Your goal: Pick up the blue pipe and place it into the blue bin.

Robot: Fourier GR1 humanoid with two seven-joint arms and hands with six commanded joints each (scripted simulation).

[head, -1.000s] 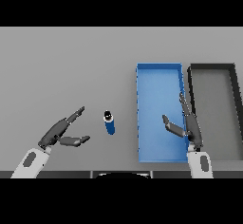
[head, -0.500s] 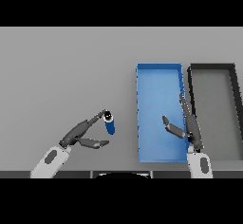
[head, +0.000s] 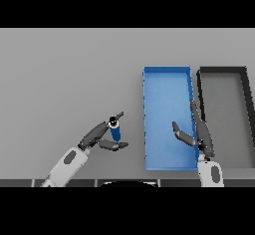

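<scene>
On the left of the grey surface, the robot's left hand reaches in from the lower edge, its white and grey forearm slanting up toward the middle. The hand's fingers pass behind the top end of the blue pipe and stick out to its right and its thumb angles out beneath the pipe's lower end, so the pipe sits in the gap between them; the fingers look only loosely bent, and whether they truly grip the pipe cannot be told from this view. The pipe is a short blue cylinder with a dark top end, seen nearly end-on, near the left wall of the blue bin but apart from it. The blue bin is a long rectangular tray running away from the robot. Over the bin's right wall hangs the right hand, fingers straight and pointing away up the wall, thumb spread out leftward above the bin's floor, holding nothing. Just beside the blue bin, on the far right, lies a dark grey bin of similar shape.
</scene>
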